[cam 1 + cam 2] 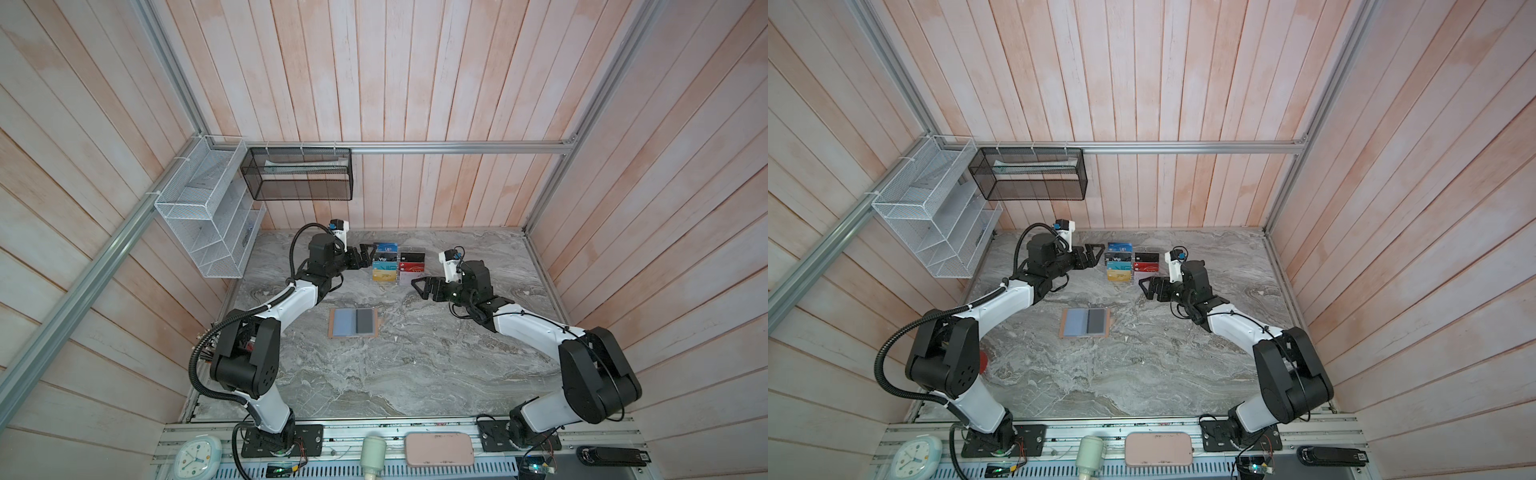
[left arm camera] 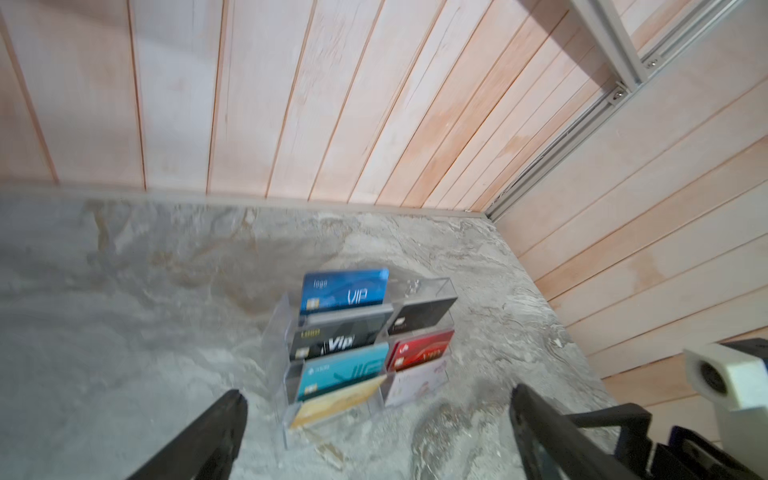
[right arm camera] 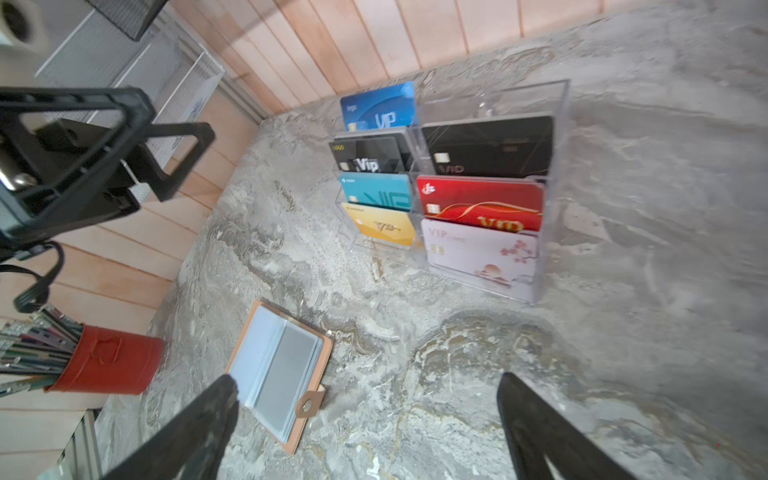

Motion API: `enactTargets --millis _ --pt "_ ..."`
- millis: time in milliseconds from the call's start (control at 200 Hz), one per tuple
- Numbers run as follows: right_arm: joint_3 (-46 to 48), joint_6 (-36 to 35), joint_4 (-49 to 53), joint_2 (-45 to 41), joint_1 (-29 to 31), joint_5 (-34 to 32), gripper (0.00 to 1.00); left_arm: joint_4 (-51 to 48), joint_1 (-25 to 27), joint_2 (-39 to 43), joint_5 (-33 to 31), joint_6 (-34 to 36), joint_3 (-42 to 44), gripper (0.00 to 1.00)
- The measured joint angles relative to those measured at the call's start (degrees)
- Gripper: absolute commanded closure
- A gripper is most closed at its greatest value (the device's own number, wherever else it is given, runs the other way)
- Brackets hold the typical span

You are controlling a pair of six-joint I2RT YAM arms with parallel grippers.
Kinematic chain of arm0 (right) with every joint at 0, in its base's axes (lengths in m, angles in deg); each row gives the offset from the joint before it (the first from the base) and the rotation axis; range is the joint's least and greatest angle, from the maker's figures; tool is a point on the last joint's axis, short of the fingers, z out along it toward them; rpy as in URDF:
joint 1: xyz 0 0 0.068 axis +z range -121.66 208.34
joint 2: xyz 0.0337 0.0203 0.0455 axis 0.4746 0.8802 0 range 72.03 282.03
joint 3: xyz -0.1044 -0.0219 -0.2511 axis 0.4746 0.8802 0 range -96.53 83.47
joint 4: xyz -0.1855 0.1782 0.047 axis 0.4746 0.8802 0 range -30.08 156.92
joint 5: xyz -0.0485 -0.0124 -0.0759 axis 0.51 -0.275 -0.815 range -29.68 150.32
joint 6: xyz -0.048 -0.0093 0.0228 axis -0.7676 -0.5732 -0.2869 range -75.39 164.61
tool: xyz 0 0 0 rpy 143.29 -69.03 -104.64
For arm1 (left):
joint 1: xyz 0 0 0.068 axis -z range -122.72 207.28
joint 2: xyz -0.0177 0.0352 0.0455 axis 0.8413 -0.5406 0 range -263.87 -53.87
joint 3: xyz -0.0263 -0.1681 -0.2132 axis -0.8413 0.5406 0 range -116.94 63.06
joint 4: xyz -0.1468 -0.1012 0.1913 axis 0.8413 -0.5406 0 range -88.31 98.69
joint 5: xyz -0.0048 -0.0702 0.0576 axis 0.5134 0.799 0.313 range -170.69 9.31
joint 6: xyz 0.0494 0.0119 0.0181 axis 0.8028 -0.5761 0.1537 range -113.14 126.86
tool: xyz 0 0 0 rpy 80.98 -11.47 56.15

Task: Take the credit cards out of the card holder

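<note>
The tan-pink card holder (image 1: 353, 323) (image 1: 1086, 322) (image 3: 282, 374) lies open and flat on the marble table, showing one pale blue and one grey page. A black "Vip" card (image 3: 368, 158) (image 2: 340, 343), a plain black card (image 3: 490, 143) and a dark red card (image 3: 478, 199) stand in a clear acrylic rack (image 3: 557, 104) at the back. My left gripper (image 1: 369, 255) (image 1: 1094, 253) (image 2: 378, 399) hovers open just left of the rack, holding nothing. My right gripper (image 1: 417, 289) (image 1: 1144, 289) (image 3: 368, 382) is open and empty, in front of the rack's right side.
The rack also holds blue, teal, gold and pale floral cards. A red tin of pens (image 3: 108, 365) stands behind my left arm. A white wire basket (image 1: 208, 208) and a black mesh basket (image 1: 299, 174) hang on the walls. A clock (image 1: 193, 457) and a pink case (image 1: 439, 449) lie on the front rail.
</note>
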Motion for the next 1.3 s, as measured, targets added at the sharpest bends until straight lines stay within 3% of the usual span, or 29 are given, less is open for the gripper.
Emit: enactTargets --millis 305,605,770,970,1120,1300 --pt "-0.57 1.86 -3.67 6.91 9.77 1.66 0.02 1.51 -6.60 11.06 7.96 -16.87 14.43 0.00" --pt "-9.66 2.21 -2.56 11.56 9.86 0.00 0.02 4.76 -7.65 12.74 13.70 -23.80 19.89 0.00" --pt "-13.42 1.99 -2.27 12.20 6.10 -2.34 0.02 6.64 -7.67 6.95 15.34 -26.38 16.41 0.00" --pt "-13.79 2.56 0.17 13.73 -3.02 -5.68 0.02 6.54 -7.65 -4.39 15.82 -26.82 4.72 0.00" --pt "-15.65 3.39 0.11 18.71 -8.24 -4.28 0.02 8.13 -7.65 -11.89 15.65 -27.04 -2.21 0.00" --pt "-17.70 3.54 -0.48 22.97 -9.84 -1.77 0.02 12.33 -7.50 -20.15 15.82 -28.00 -7.72 0.00"
